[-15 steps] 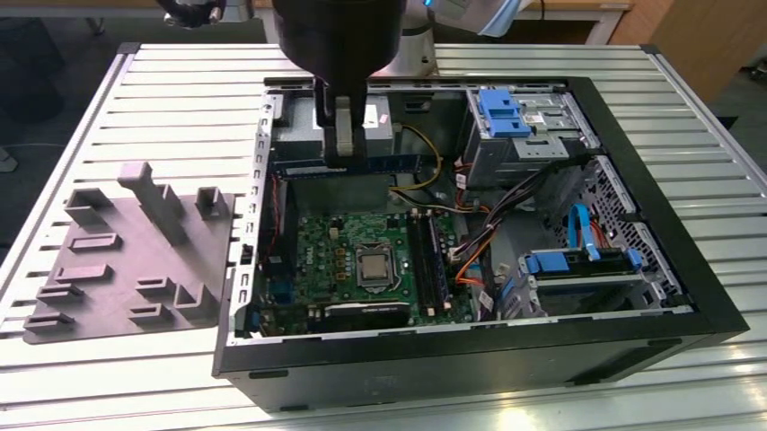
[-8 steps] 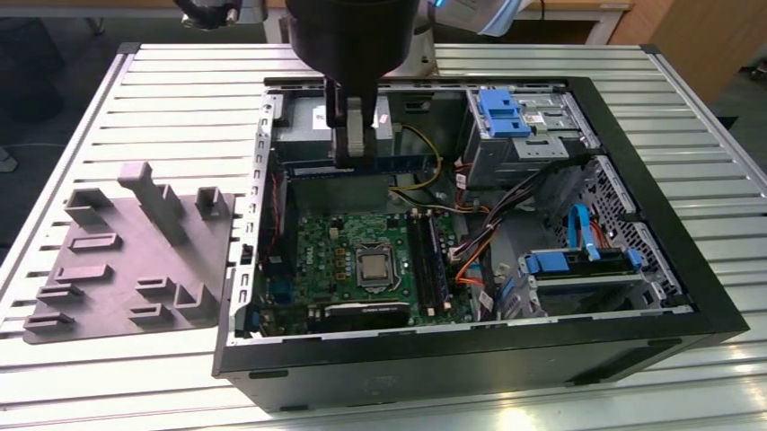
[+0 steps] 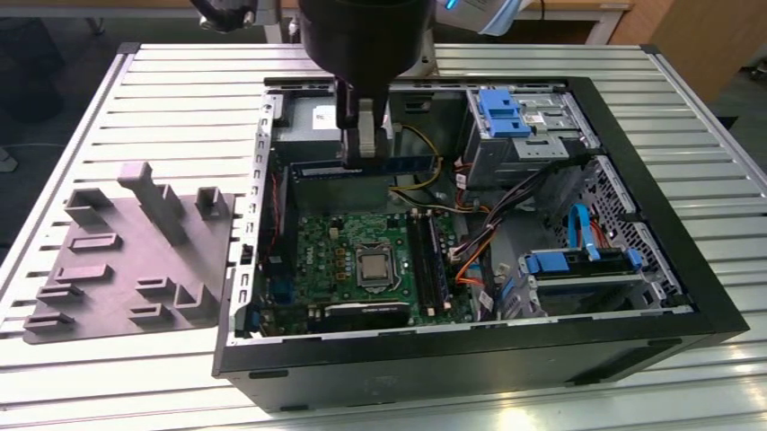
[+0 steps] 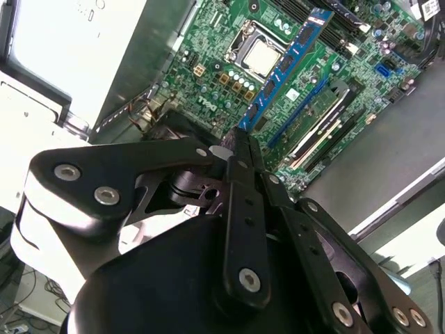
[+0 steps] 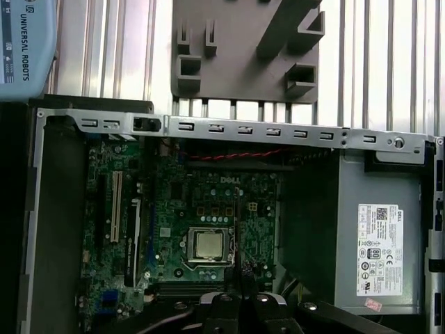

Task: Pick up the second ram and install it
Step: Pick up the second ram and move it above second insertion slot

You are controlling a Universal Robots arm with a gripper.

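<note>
My gripper (image 3: 359,154) hangs inside the open computer case, shut on the second ram (image 3: 410,165). The stick is a thin blue-green board held level and on edge, above the far part of the motherboard (image 3: 341,256). In the second wrist view the fingers (image 4: 240,163) pinch the middle of the ram (image 4: 292,62), which stretches out over the board beside the CPU socket (image 4: 263,56). The long memory slots (image 3: 427,260) lie toward the exterior view's right of the socket, well below the stick. One of those slots (image 4: 321,115) holds what looks like another stick.
The black case wall (image 3: 480,346) rings the board. Blue drive cages (image 3: 509,115) and loose cables (image 3: 480,242) crowd the exterior view's right. A silver power supply (image 5: 379,236) sits at the far end. A grey moulded tray (image 3: 120,260) rests on the slatted table.
</note>
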